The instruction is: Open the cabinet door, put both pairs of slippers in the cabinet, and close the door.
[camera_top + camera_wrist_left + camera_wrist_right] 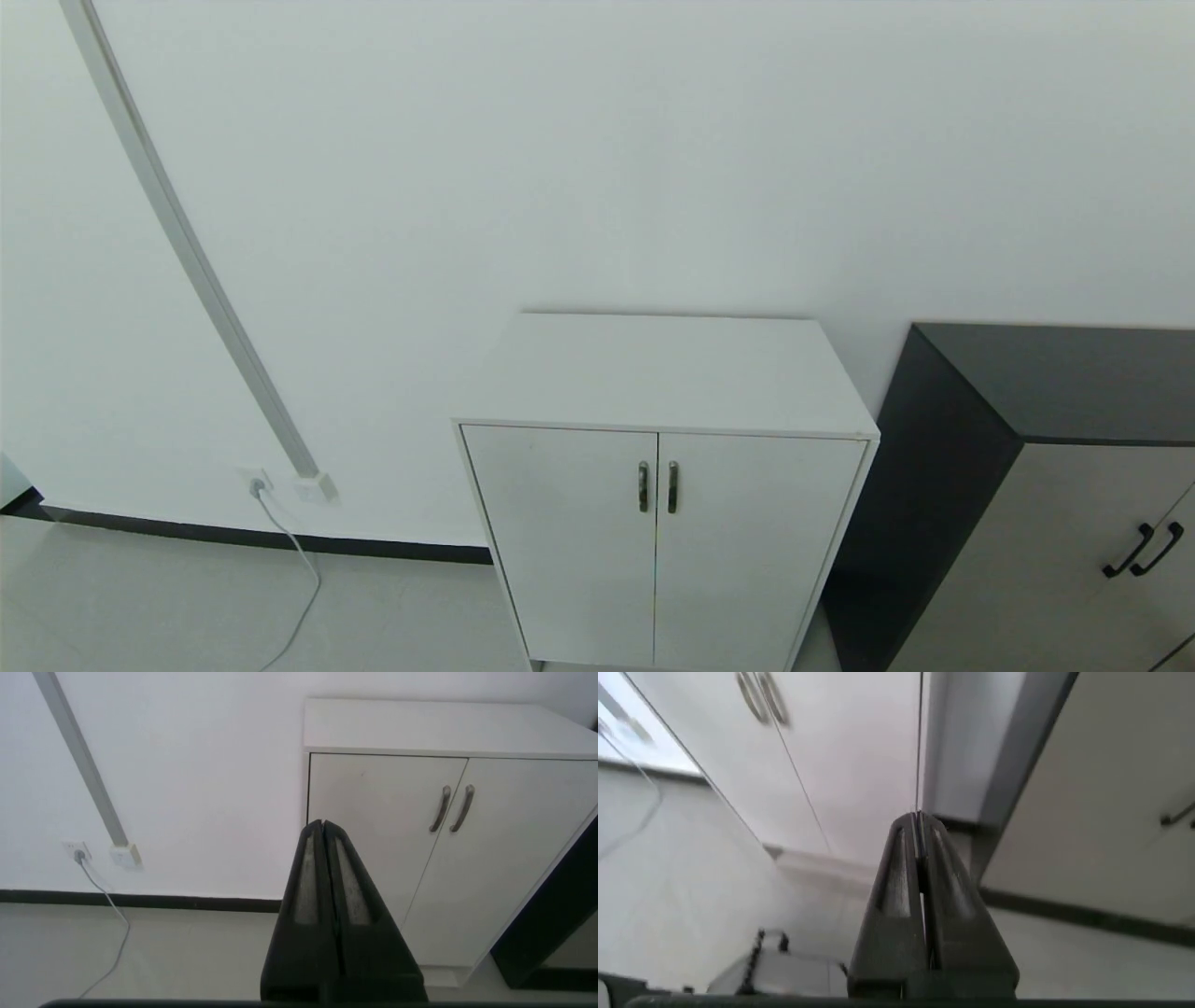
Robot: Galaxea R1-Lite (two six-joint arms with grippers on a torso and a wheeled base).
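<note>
White two-door cabinet (653, 523): doors closed, against white wall (597, 168). Tall black cabinet (943, 485) just right; grey floor (140, 597) left. Both left gripper (323, 826) and right gripper (919, 819) pressed together.

The floor (140, 597) is stood upon by a white cabinet (560, 523) and a dark cabinet (934, 485) side by side; a cable (313, 571) is trailed across it.

Both white cabinet doors (653, 541) sit shut, so no way inside. Dark cabinet (943, 485) crowds its right side. Left side is open floor (140, 607), just a cable (303, 569) trailing from the wall socket (254, 483).
</note>
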